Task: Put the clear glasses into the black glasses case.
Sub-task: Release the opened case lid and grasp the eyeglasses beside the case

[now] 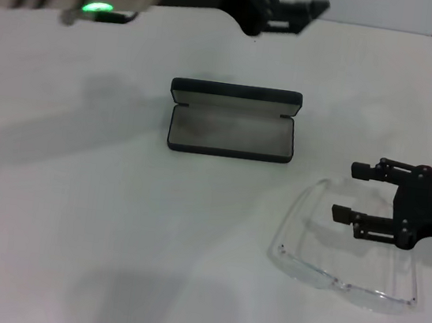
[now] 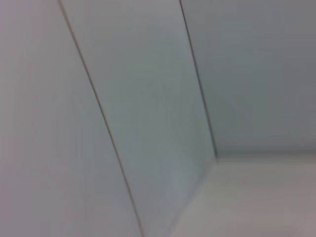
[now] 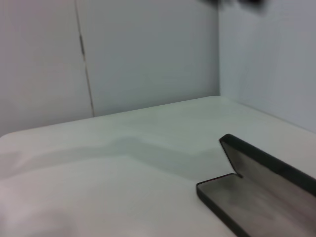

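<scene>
Clear glasses (image 1: 346, 262) lie on the white bench (image 1: 73, 214) at the robot's right front, arms unfolded and pointing away from the robot, lens edge nearest the robot. Not yet gripped. They sit close to the black glasses case (image 1: 232, 121), which rests open at bench centre: grey lining exposed, lid standing up along the far side. The right wrist view shows the case (image 3: 256, 192) empty.

Right tool (image 1: 351, 193) hovers over the glasses' arms, reaching in from the right. Fingers parted at a moderate width, nothing between them. Whether it is touching the frame cannot be told from the head view.

Left tool (image 1: 303, 14) is raised beyond the case at the far side of the bench; its fingers are parted, but how far, and whether they are moving, cannot be told. Its wrist view shows only wall panels and a corner of the bench.

Risks from here, as judged:
- The frame is transparent and thin, so a closing grip may miss the arm or catch only its edge, and the glasses could then skid on the smooth bench.
- A grip on one arm alone would likely let the frame swing or hang tilted during the carry.
- The arms are open, and the glasses look about as wide as the case, so a skewed approach could snag the rim or leave one end riding on it.
- A knock to the upright lid could shift the case or tip the lid shut.
</scene>
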You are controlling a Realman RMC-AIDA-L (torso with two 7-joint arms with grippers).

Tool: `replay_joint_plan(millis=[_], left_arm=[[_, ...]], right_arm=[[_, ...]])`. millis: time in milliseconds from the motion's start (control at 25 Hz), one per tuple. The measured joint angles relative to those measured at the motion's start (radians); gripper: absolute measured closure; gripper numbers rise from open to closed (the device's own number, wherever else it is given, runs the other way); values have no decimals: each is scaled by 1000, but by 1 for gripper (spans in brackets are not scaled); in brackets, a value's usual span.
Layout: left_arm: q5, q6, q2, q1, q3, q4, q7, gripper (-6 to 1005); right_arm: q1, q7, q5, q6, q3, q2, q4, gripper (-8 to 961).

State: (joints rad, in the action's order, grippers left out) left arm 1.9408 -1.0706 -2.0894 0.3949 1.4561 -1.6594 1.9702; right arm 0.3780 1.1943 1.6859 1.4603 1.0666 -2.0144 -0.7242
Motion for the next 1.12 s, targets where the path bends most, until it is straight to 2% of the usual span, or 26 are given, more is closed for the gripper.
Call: replay_joint_plan(millis=[160, 320, 400, 480, 520, 560, 640, 760, 800, 880, 1000, 1120], left_arm=[[-286, -58, 1, -124, -75, 29, -145, 323], [-460, -198, 0, -202, -112, 139, -277, 323], [-552, -294, 1, -216, -148, 245, -338, 324], [-659, -409, 2, -216, -205, 400, -412, 324], [-659, -409, 2, -216, -205, 400, -412, 324], [-733, -520, 5, -208, -265, 565, -503, 324], [-751, -638, 6, -198, -350, 747, -624, 326], [-736, -668, 8, -201, -392, 839, -694, 329], [-726, -671, 11, -203, -401, 873, -724, 329], [-698, -672, 17, -207, -405, 909, -768, 331], [-659, -667, 20, -209, -406, 931, -807, 333], [-644, -659, 20, -218, -416, 943, -828, 333]], right_arm=[[9, 78, 5, 9, -17, 8, -23, 203], [13, 267, 70, 12, -13, 21, -146, 203], [20, 384, 138, 34, -14, 25, -248, 203], [41, 476, 197, 75, -14, 30, -331, 203], [64, 527, 230, 111, -15, 34, -376, 203], [80, 559, 250, 136, -16, 35, -401, 203], [145, 668, 314, 224, -16, 49, -455, 203], [243, 774, 374, 326, -16, 70, -480, 203], [296, 826, 409, 381, -14, 79, -487, 203], [347, 889, 461, 430, -8, 83, -502, 203], [419, 968, 569, 486, -3, 74, -527, 203], [517, 1032, 684, 541, 8, 44, -533, 203]])
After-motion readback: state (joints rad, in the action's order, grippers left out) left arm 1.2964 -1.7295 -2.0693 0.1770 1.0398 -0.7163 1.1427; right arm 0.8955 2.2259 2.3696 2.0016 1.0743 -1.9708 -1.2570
